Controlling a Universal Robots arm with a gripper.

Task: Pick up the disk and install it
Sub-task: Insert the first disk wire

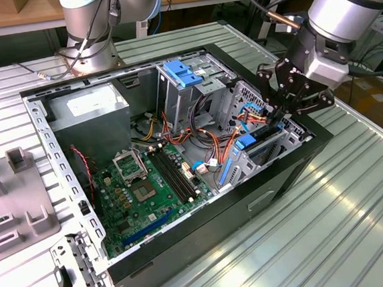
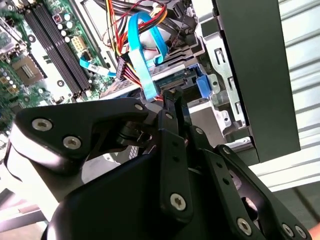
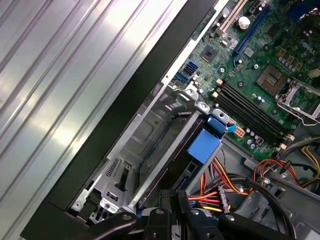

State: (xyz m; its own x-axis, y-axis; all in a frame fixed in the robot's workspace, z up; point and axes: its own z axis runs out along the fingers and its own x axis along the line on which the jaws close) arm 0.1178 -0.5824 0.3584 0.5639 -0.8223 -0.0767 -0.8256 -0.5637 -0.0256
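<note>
The gripper point(image 1: 281, 112) stood over the drive cage point(image 3: 150, 145) at the front corner of the open computer case point(image 1: 206, 239), on the exterior view's right. In both wrist views its fingers point(image 2: 175, 107) sat pinched close together on the edge of the disk point(image 3: 204, 147); I judged it clenched on the disk. The disk sat partly down in the cage bay, blue rail showing, so the step in hand was insertion. Judgement: seating it calls for a straight push along the bay guides, clear of the orange and red cables point(image 3: 225, 187). The case held the motherboard point(image 1: 148, 187), the power supply point(image 1: 88, 112) and an upper blue bracket point(image 1: 182, 70). The case rested on the ribbed bench point(image 1: 346, 224).
</note>
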